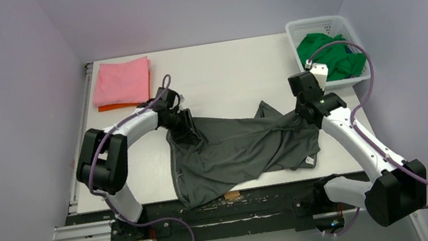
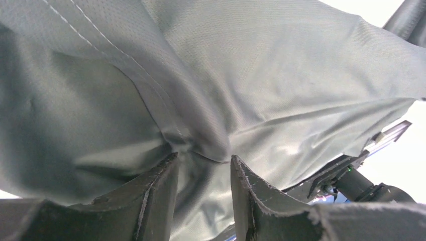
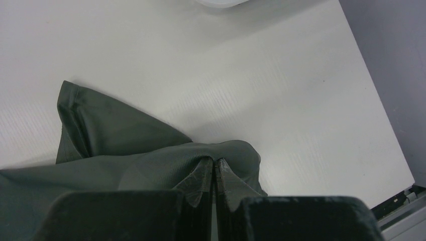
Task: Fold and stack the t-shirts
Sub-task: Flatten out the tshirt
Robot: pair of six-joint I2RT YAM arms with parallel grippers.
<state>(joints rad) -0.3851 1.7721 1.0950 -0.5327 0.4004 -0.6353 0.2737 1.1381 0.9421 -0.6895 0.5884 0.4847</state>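
The dark charcoal-grey t-shirt (image 1: 242, 151) lies spread and wrinkled across the near middle of the table, its hem hanging over the front edge. My left gripper (image 1: 191, 133) is at its upper left corner. In the left wrist view the fingers (image 2: 203, 158) stand apart with the grey cloth (image 2: 251, 75) bunched between and beyond them. My right gripper (image 1: 303, 113) is at the shirt's upper right; its fingers (image 3: 215, 160) are shut on a fold of the grey shirt (image 3: 125, 150). A folded pink shirt (image 1: 122, 81) lies on an orange one (image 1: 113, 107) at the far left.
A white lattice basket (image 1: 312, 22) at the far right corner holds the bright green shirt (image 1: 326, 52). The right arm's purple cable loops over the basket. A metal rail runs along the table's left edge.
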